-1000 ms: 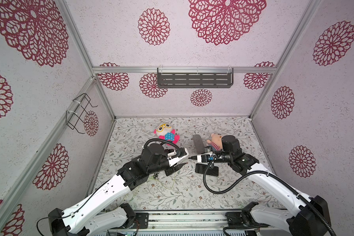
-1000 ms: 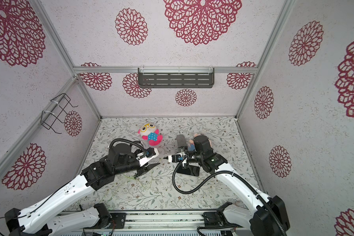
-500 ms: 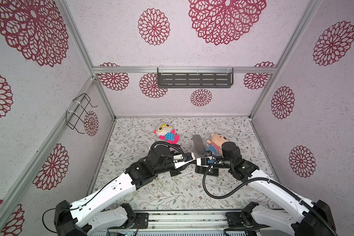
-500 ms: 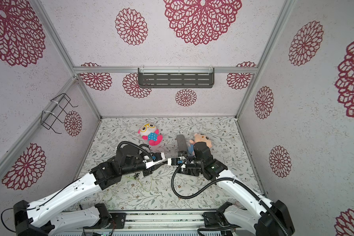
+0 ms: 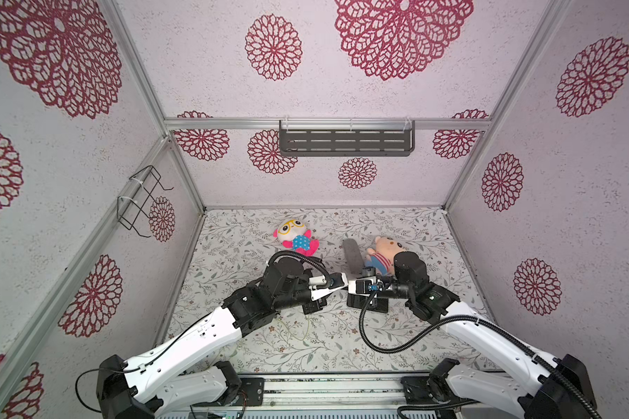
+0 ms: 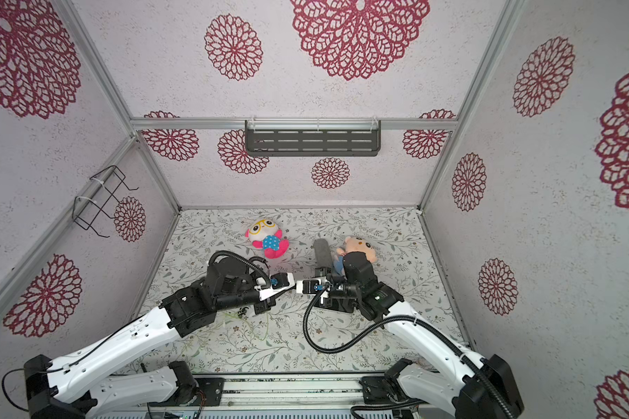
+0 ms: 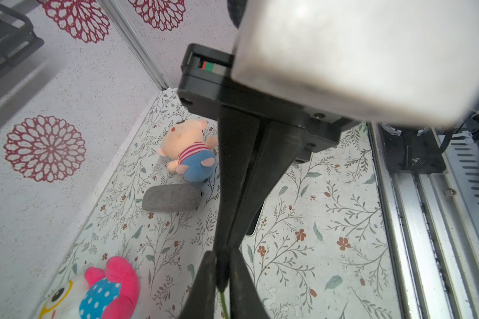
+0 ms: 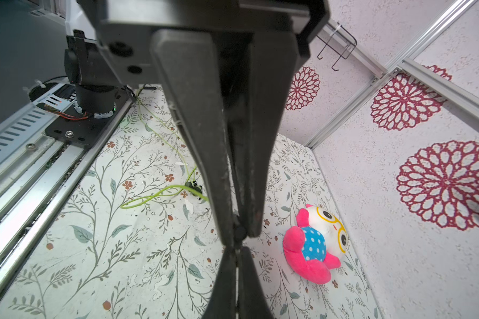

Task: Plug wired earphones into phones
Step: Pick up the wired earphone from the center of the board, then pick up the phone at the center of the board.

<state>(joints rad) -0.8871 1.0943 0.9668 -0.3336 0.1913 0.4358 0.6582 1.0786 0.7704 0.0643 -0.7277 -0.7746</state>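
My left pincer [image 7: 222, 255] nips the wired earphones [image 8: 194, 188], plug aimed at the worktop's [image 5: 433, 239] right edge; right pincer [image 8: 237, 251] clamps its tip.

You see a white worktop [image 5: 414, 225] printed with grey-green leafy sprigs and small rust flowers. Pale walls [image 5: 197, 54] carry crimson lace-like medallions. The wired earphones [image 8: 194, 187] are yellow-green. One plush owl [image 5: 296, 239] is pink, blue-and-white dotted, yellow-spectacled; a peach plush pig [image 7: 188, 154] wears red-white stripes and blue. The pad [image 7: 172, 197] is grey.
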